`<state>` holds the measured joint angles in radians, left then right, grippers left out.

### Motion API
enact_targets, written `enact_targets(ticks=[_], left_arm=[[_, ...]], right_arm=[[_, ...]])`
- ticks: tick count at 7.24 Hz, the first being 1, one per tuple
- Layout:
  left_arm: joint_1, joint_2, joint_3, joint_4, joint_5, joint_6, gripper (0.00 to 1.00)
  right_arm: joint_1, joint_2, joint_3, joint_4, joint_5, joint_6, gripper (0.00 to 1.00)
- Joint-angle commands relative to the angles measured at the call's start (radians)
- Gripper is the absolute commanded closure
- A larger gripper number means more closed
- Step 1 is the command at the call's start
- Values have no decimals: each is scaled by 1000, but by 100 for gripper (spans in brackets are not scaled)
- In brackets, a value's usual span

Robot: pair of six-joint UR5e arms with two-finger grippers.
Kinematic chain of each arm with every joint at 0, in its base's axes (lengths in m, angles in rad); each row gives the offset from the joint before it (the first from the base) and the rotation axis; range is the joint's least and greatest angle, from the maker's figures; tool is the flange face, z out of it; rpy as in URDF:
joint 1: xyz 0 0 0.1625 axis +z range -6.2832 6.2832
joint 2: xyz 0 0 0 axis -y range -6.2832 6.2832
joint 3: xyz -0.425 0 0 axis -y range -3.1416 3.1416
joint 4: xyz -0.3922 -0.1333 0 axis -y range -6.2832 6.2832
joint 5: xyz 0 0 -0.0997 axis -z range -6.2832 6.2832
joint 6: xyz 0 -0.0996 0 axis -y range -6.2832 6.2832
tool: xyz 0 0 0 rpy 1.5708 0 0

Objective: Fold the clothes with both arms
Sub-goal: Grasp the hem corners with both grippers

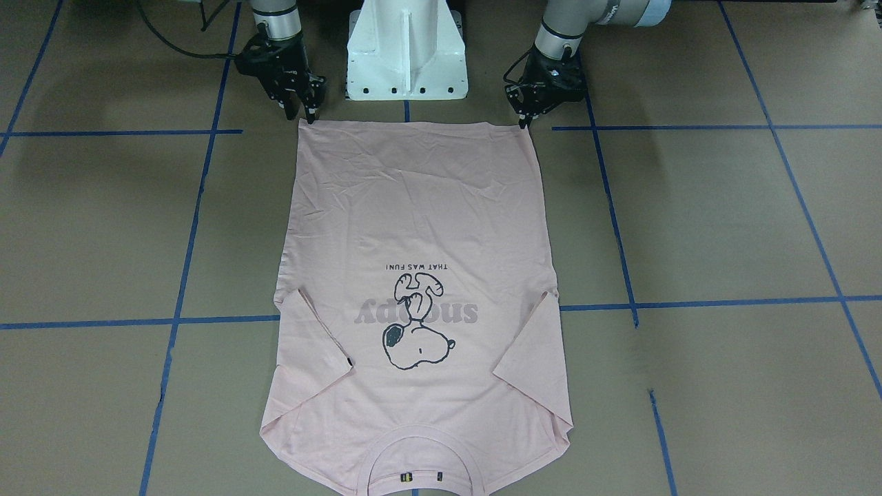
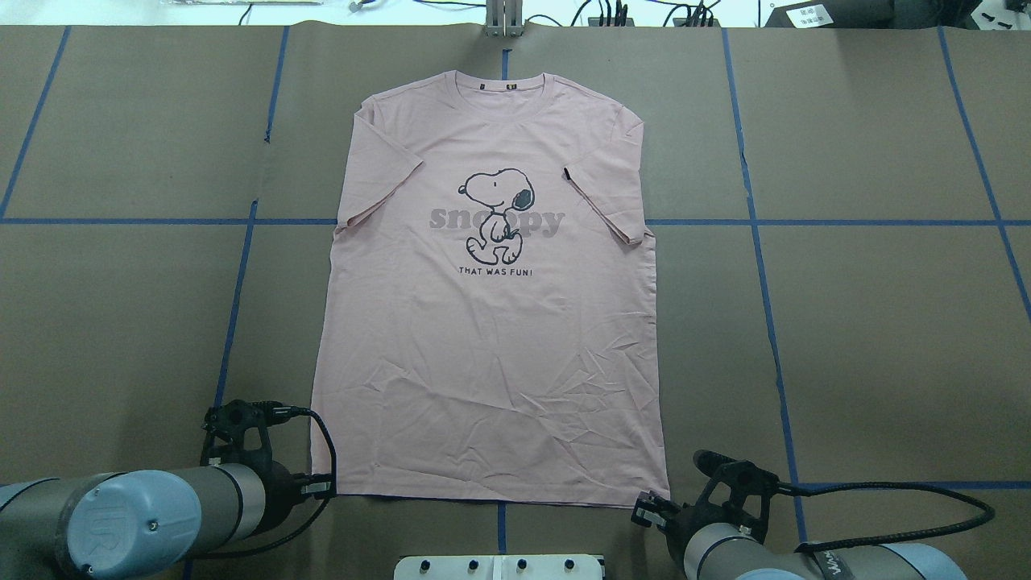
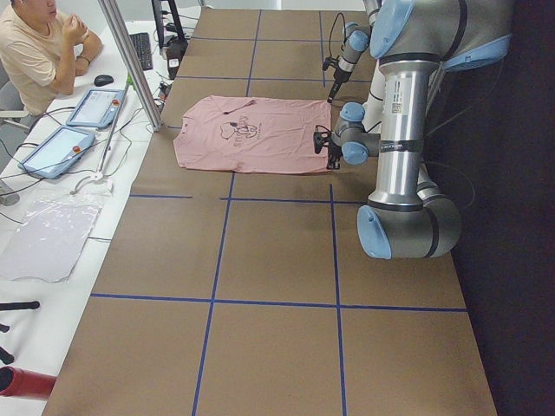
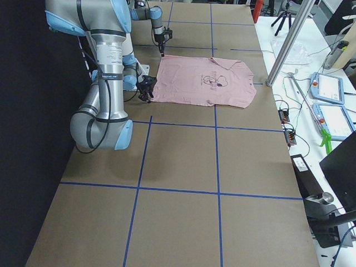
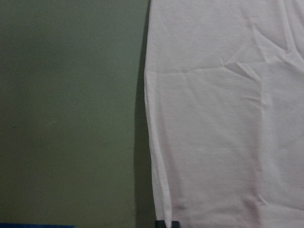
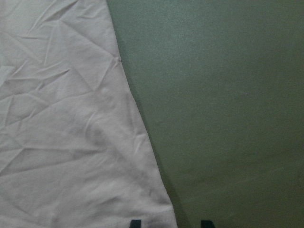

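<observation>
The pale pink T-shirt [image 1: 413, 227] [image 2: 491, 346] lies flat and front up on the brown table, collar away from the robot, both sleeves folded in over the chest. My left gripper [image 1: 524, 124] [image 2: 322, 486] is at the hem corner on its side. Its fingertips [image 5: 166, 223] are together on the cloth edge, so it is shut on that corner. My right gripper [image 1: 304, 110] [image 2: 648, 509] is at the other hem corner. It is open, its fingertips [image 6: 135, 223] straddling the corner of the shirt [image 6: 61, 118].
The white pedestal [image 1: 406, 52] stands between the arms, just behind the hem. Blue tape lines [image 1: 620, 227] cross the brown table. Past the collar end are a metal post [image 3: 130, 61], tablets [image 3: 91, 108] and a seated person [image 3: 39, 52].
</observation>
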<state>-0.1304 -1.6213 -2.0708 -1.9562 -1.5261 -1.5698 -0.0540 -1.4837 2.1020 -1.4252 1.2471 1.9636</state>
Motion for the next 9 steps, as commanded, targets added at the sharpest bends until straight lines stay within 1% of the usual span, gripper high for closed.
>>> enact_targets(ticks=[1, 2, 3, 4, 5, 8, 9], left_arm=[[0, 0, 0, -1, -2, 1, 100], [0, 0, -2, -3, -2, 1, 100], [0, 0, -2, -3, -2, 1, 100], [0, 0, -6, -3, -2, 1, 100], [0, 1, -8, -3, -2, -1, 100], [0, -8, -9, -3, -2, -1, 100], [-1, -17, -17, 2, -2, 1, 100]], right_arm=[[-3, 3, -5, 0, -1, 0, 50], [-3, 3, -7, 0, -1, 0, 51], [-1, 3, -14, 0, -5, 1, 55], [2, 5, -14, 0, -5, 1, 68], [6, 14, -14, 0, -6, 8, 99], [16, 14, -7, 0, -21, 21, 100], [35, 14, 15, 0, -17, 14, 100]])
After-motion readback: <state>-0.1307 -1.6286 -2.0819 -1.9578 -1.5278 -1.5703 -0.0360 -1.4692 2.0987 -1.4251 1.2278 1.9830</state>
